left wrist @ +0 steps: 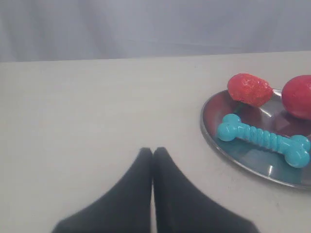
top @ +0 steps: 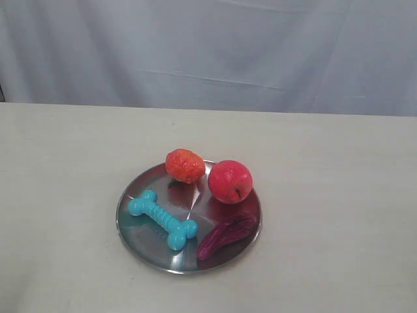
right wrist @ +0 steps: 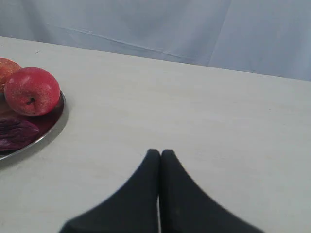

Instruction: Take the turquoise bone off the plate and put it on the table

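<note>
The turquoise bone (top: pixel 162 219) lies flat on the left half of the steel plate (top: pixel 140 251), which rests on the beige table (top: pixel 65 169). The left wrist view shows the bone (left wrist: pixel 264 140) on the plate (left wrist: pixel 216 141) a good way off from my left gripper (left wrist: pixel 152 151), whose black fingers are pressed together over bare table with nothing between them. My right gripper (right wrist: pixel 160 153) is shut too, empty, over the table beside the plate's (right wrist: pixel 48 136) other side. Neither gripper appears in the exterior view.
Sharing the plate are a red apple (top: pixel 230 181), an orange-red lumpy fruit (top: pixel 185 165) and a dark purple piece (top: pixel 226 234). A pale blue-grey curtain (top: pixel 208 52) hangs behind the table's far edge. Bare tabletop surrounds the plate.
</note>
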`<state>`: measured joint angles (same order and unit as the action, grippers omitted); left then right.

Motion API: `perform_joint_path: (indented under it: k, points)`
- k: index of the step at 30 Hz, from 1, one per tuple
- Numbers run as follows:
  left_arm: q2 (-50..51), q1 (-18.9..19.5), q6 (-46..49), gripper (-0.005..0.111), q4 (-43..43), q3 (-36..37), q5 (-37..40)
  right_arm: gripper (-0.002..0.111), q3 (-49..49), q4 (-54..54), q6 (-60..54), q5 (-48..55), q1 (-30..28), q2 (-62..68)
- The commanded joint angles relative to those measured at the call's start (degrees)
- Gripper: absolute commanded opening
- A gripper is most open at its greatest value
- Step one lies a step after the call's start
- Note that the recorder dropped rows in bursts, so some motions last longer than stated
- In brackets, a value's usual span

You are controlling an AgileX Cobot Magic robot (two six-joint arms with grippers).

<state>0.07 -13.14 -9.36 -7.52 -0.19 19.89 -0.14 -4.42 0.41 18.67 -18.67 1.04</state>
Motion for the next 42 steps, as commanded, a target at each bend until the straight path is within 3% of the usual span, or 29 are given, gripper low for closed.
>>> perform_joint_path:
  k: [1,32,42]
  points:
    - [-0.07,-0.16,-0.09,0.000,-0.02,0.19,-0.04,-0.001,0.14,-0.24,0.16,0.05,-0.32,-0.41]
    - [-0.07,-0.16,-0.09,0.000,-0.02,0.19,-0.04,-0.001,0.14,0.05,0.16,-0.06,-0.32,-0.41]
    - [-0.07,-0.16,-0.09,0.000,-0.02,0.19,-0.04,-0.001,-12.19,0.30,0.16,4.83,-0.32,-0.20]
